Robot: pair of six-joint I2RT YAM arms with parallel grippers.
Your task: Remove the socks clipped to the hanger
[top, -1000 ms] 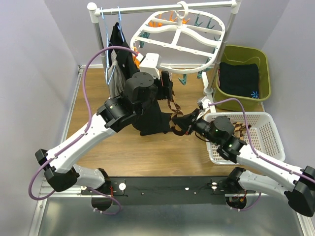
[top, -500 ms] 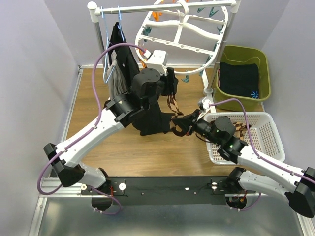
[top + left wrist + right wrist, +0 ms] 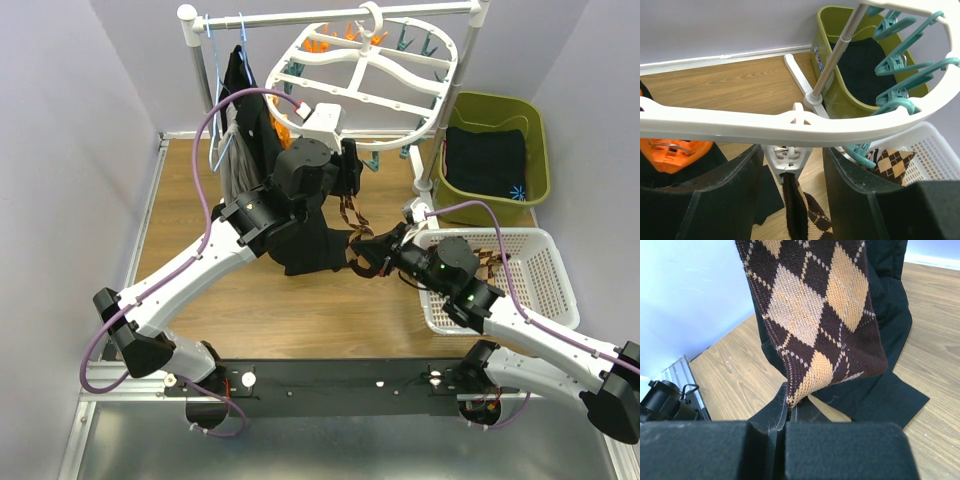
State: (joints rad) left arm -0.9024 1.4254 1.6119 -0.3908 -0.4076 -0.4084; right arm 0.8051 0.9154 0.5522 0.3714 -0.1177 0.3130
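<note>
The white oval hanger (image 3: 360, 75) hangs from the back rail, with orange and teal clips on it. A brown diamond-patterned sock (image 3: 350, 212) hangs from a white clip (image 3: 787, 159) under its near rim (image 3: 790, 125). My left gripper (image 3: 348, 172) is open, with one finger on each side of that clip and the sock's top (image 3: 794, 210). My right gripper (image 3: 363, 250) is shut on the sock's lower end (image 3: 820, 305), pinching its bottom corner in the right wrist view (image 3: 790, 412).
An olive bin (image 3: 530, 115) with folded dark cloth (image 3: 485, 160) stands at the back right. A white basket (image 3: 545, 290) holding another diamond sock (image 3: 895, 162) sits near the right arm. Black garments (image 3: 240, 110) hang on blue hangers at the left, one (image 3: 310, 245) reaching the table.
The left arm has moved right and forward, keeping its gripper under the hanger's near rim. The hanger tipped up and swung back. The right gripper keeps hold of the sock's end.
</note>
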